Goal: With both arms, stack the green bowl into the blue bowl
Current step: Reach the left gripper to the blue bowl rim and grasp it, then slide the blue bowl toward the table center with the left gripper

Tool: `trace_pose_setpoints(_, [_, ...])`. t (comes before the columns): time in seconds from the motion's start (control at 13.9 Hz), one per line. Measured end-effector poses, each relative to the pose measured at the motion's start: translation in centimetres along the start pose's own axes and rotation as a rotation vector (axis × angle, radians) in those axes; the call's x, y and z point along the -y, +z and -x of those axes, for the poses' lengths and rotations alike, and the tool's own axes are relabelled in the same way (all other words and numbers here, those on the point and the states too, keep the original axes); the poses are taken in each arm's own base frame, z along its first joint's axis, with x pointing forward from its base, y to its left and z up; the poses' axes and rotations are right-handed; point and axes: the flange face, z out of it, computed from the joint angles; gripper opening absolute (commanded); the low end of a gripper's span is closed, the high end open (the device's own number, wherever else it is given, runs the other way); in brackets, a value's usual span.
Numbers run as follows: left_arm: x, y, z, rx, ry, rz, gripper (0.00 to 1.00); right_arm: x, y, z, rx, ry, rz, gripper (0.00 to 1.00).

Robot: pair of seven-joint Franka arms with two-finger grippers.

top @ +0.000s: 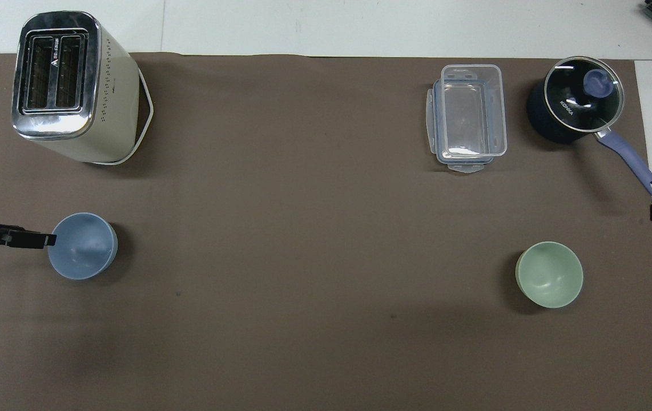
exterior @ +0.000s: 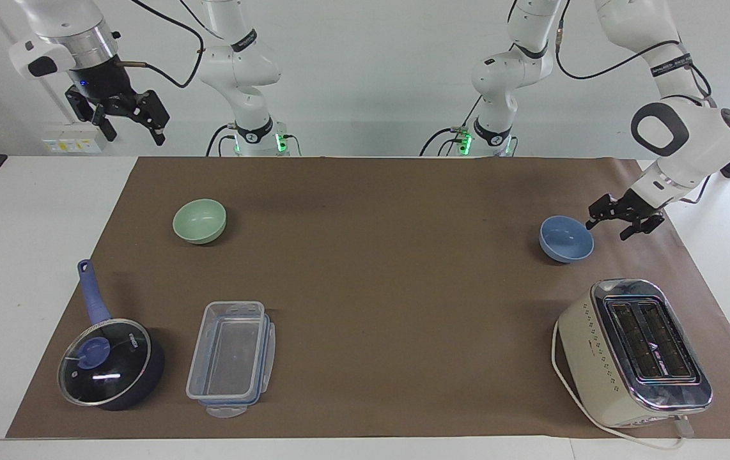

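- You see the green bowl [exterior: 199,221] upright on the brown mat [exterior: 378,268], toward the right arm's end of the table, with nothing in it and nothing touching it.
- The blue bowl [exterior: 566,238] sits upright on the same mat toward the left arm's end, well apart from the green bowl, and about as near to the robots as it is.
- Your left gripper [exterior: 610,224] hangs low just beside the blue bowl's rim, on the side toward the table's edge. Its fingers are spread apart and hold nothing. In the overhead view a fingertip [top: 46,240] reaches the bowl's rim, but you cannot tell from either view whether it touches.
- Your right gripper [exterior: 132,128] is raised high, off the mat's corner at the right arm's end. Its fingers stand apart and empty; that arm waits.
- Farther from the robots than the blue bowl, you find a cream toaster [exterior: 633,351] with a chrome top and two slots, its white cord looping around its base.
- Farther from the robots than the green bowl lies a clear plastic container [exterior: 232,358], open and resting on its lid.
- Beside that container, nearer the mat's edge, stands a dark-blue saucepan [exterior: 110,361] with a glass lid on, its handle pointing toward the robots.
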Motion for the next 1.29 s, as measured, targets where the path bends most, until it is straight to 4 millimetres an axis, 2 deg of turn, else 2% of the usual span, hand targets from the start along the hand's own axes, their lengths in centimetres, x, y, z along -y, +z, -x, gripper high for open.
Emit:
trace_pose_setpoints(0.14, [0.8, 1.5, 0.2, -0.007, -0.025, 0.019, 0.87, 0.0, 0.0, 0.0, 0.000, 0.000, 0.000, 1.00])
trace_pose_setpoints(0.22, [0.9, 2.2, 0.2, -0.017, -0.039, 0.033, 0.76, 0.0, 0.0, 0.0, 0.000, 0.000, 0.000, 1.00])
trace_pose_setpoints(0.29, [0.9, 2.9, 0.3, -0.020, -0.050, 0.044, 0.57, 0.0, 0.0, 0.0, 0.000, 0.000, 0.000, 1.00])
trace_pose_setpoints(0.43, [0.9, 4.1, 0.7, -0.014, -0.065, 0.059, 0.26, 0.0, 0.0, 0.0, 0.001, 0.000, 0.000, 1.00])
trace_pose_setpoints(0.5, [0.9, 4.3, 0.9, -0.010, -0.067, 0.063, 0.02, 0.0, 0.0, 0.0, 0.001, 0.000, 0.000, 1.00])
trace_pose_setpoints(0.79, [0.8, 4.5, 1.2, 0.007, -0.073, 0.085, 0.00, 0.0, 0.0, 0.0, 0.001, 0.000, 0.000, 1.00])
trace_pose_setpoints(1.0, [0.0, 3.3, 0.5, 0.010, -0.054, 0.106, 0.00, -0.1, 0.2, 0.0, 0.005, 0.002, 0.000, 1.00])
trace_pose_setpoints(1.15, [-1.6, 1.7, -0.5, 0.020, -0.017, 0.125, 0.00, -0.1, 0.3, 0.0, 0.006, 0.002, 0.000, 1.00])
trace_pose_setpoints(1.29, [-4.5, 0.5, -1.9, 0.013, 0.043, 0.119, 0.00, -0.1, 0.3, 0.0, 0.006, 0.002, 0.000, 1.00])
